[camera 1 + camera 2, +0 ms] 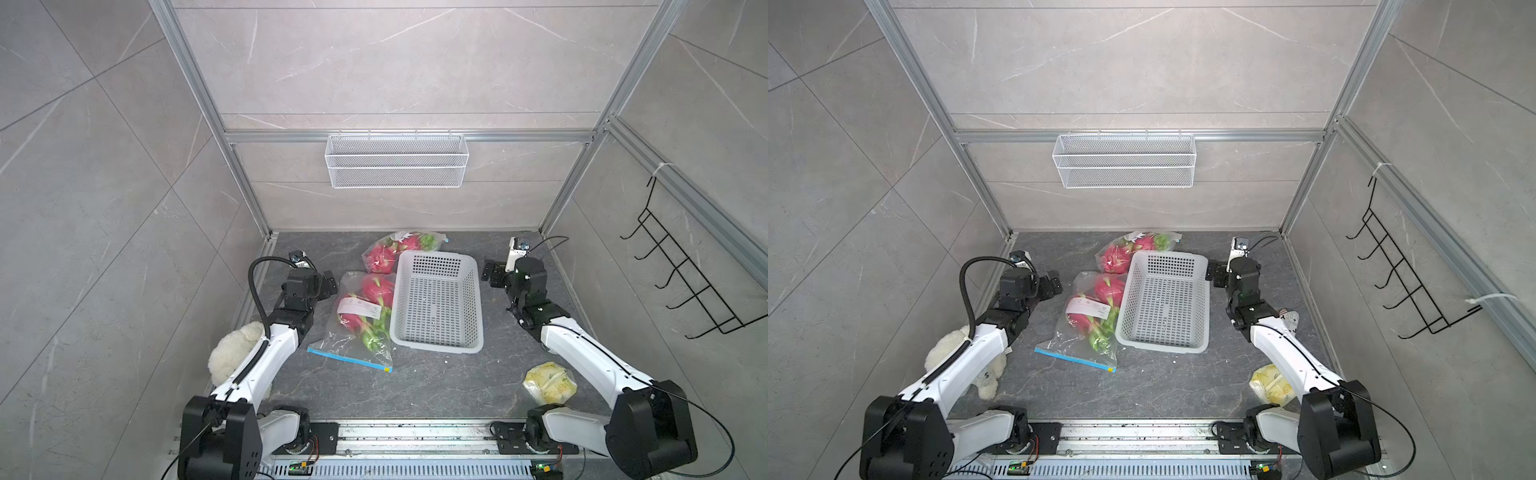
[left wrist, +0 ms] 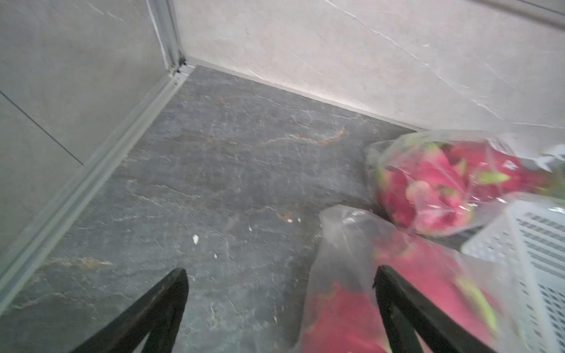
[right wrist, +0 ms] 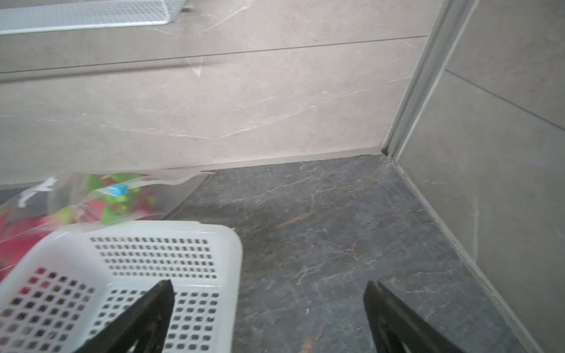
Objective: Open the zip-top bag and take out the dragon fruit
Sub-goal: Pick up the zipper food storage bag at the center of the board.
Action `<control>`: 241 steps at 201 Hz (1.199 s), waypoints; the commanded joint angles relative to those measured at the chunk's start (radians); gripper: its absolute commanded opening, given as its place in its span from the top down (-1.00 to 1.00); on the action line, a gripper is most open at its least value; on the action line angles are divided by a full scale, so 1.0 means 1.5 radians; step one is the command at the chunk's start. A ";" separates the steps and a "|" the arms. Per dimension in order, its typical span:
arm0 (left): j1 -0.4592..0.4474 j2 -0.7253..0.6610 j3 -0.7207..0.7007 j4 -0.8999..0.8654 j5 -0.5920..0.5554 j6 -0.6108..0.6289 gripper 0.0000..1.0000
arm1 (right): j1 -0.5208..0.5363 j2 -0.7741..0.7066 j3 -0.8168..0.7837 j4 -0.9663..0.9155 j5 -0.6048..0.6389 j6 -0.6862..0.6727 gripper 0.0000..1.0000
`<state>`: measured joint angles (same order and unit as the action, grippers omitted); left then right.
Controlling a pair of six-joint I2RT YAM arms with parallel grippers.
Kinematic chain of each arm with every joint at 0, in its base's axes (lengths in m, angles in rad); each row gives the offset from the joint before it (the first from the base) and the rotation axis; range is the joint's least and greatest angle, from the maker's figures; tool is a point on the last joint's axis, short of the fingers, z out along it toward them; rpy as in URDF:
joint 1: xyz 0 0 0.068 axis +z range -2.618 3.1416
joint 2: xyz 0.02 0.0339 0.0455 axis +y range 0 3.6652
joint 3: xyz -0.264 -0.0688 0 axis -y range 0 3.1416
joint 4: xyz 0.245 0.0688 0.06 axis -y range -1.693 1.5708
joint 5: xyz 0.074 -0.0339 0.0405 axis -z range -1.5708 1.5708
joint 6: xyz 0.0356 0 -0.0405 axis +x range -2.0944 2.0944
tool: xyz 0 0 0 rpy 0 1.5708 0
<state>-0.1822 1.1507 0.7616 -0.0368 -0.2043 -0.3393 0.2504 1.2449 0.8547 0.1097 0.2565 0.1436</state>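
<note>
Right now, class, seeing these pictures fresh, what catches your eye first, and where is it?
The magenta dragon fruit jump out, in two clear zip-top bags: the near bag lies left of the white basket, the far bag behind its back left corner. The left hand and right hand hover open on either side.
</note>
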 commanded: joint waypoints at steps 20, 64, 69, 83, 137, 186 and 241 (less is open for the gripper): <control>-0.014 -0.061 0.028 -0.177 0.105 -0.058 -0.94 | 0.088 -0.009 0.093 -0.292 -0.084 0.071 -0.98; -0.014 -0.075 -0.005 -0.155 0.117 -0.112 -0.93 | 0.230 -0.082 0.096 -0.363 -0.133 0.175 -0.89; -0.014 -0.075 -0.010 -0.145 0.124 -0.122 -0.93 | 0.254 -0.089 0.090 -0.364 -0.129 0.192 -0.89; -0.015 -0.073 -0.022 -0.128 0.138 -0.148 -0.92 | 0.327 -0.102 0.075 -0.359 -0.110 0.228 -0.88; -0.021 -0.096 -0.064 -0.109 0.157 -0.180 -0.92 | 0.577 -0.026 0.055 -0.295 -0.032 0.346 -0.82; -0.021 -0.195 -0.118 -0.112 0.134 -0.187 -0.92 | 0.658 0.097 0.022 -0.148 -0.025 0.471 -0.75; -0.021 -0.244 -0.137 -0.121 0.127 -0.184 -0.92 | 0.658 0.158 -0.020 -0.051 -0.009 0.599 -0.51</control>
<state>-0.2096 0.8036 0.5568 -0.2279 -0.0025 -0.6106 1.2366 1.4731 0.8627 -0.0628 0.1997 0.9070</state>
